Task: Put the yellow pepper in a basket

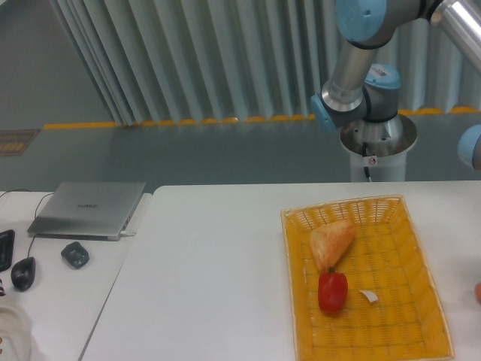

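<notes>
The basket (406, 316) is a large yellow-orange woven tray on the right of the white table. Inside it lie a red pepper (332, 292), a tan triangular bread piece (331, 242) and a small white scrap (367, 296). The yellow pepper is out of view. The arm's joints (361, 98) rise behind the table at the upper right, but the gripper itself is outside the frame.
A closed grey laptop (89, 208) sits at the left with a small dark device (74, 254), a black mouse (23, 273) and a dark object (4, 248) at the left edge. A small orange thing (478, 292) shows at the right edge.
</notes>
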Tool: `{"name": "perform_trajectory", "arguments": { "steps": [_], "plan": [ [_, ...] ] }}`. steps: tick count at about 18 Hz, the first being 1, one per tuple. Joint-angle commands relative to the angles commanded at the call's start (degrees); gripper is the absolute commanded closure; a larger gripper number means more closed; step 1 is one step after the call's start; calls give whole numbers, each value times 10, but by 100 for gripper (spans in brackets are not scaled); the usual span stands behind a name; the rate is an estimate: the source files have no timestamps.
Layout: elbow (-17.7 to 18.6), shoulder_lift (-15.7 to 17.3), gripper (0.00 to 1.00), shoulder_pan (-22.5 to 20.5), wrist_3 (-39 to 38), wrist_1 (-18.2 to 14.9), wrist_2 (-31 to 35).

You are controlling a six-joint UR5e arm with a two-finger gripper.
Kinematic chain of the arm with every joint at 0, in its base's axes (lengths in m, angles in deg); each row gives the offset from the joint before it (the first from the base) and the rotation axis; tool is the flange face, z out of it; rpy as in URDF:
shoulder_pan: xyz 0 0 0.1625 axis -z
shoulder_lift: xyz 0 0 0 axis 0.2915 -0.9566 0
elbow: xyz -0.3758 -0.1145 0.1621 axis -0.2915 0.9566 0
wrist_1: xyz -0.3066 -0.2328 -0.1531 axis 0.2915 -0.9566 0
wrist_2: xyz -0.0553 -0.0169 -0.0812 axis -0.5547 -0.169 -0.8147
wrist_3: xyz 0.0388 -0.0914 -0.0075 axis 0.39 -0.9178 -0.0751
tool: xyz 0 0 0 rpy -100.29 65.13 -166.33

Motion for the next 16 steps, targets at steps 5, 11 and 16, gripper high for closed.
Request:
{"name": "perform_trajectory", "arguments": {
  "steps": [5, 11, 16],
  "plan": [
    [-1, -16, 0, -1, 0, 17, 0],
    [-1, -26, 0, -3, -1, 28, 0],
    [-1, -33, 11, -4, 2, 40, 0]
  ]
}}
